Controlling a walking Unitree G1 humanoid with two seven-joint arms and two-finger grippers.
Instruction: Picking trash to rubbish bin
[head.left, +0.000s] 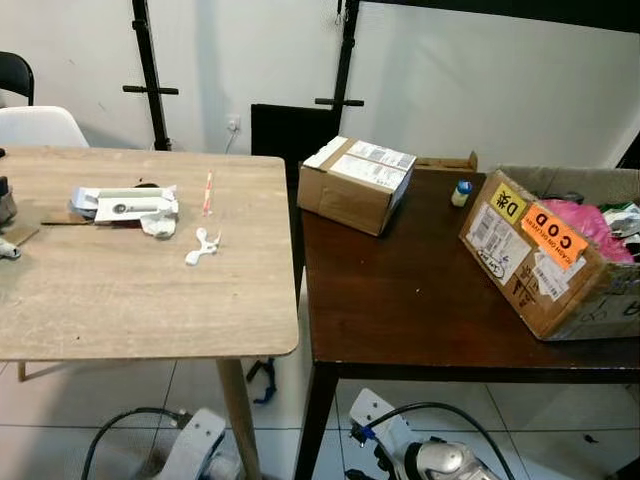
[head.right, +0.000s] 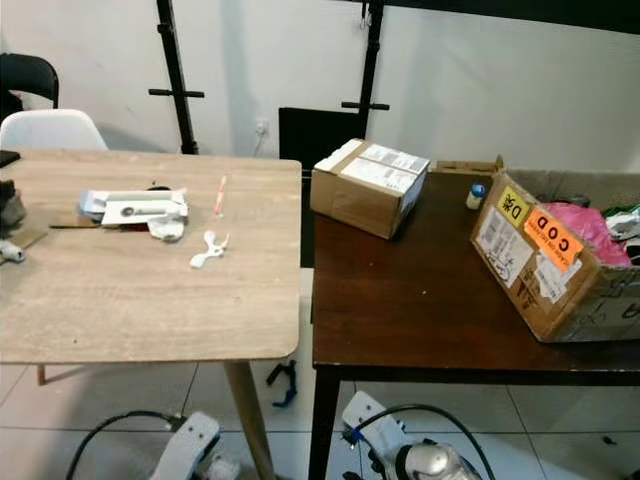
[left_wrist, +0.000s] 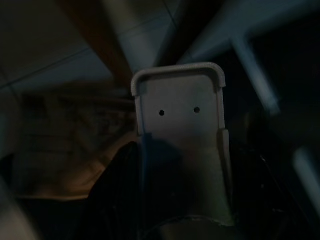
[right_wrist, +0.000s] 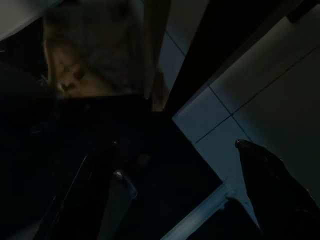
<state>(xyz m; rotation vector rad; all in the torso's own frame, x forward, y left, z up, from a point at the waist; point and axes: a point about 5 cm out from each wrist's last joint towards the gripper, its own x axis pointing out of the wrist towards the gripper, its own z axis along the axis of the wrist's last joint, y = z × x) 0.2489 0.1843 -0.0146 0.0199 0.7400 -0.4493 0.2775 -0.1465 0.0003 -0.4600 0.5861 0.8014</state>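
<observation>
Trash lies on the light wooden table: a heap of white wrappers, a thin pink-and-white straw and a small white twisted scrap. On the dark table, at the right, an open cardboard box with an orange COD label holds pink plastic and other waste. Both arms hang low under the tables' front edges, the left arm and the right arm. In the dark right wrist view, my right gripper stands open over the tiled floor. The left wrist view is dim, showing a grey plate.
A closed cardboard box and a small blue-capped bottle sit at the back of the dark table. Small objects lie at the wooden table's left edge. A white chair and black stands are behind. A narrow gap separates the tables.
</observation>
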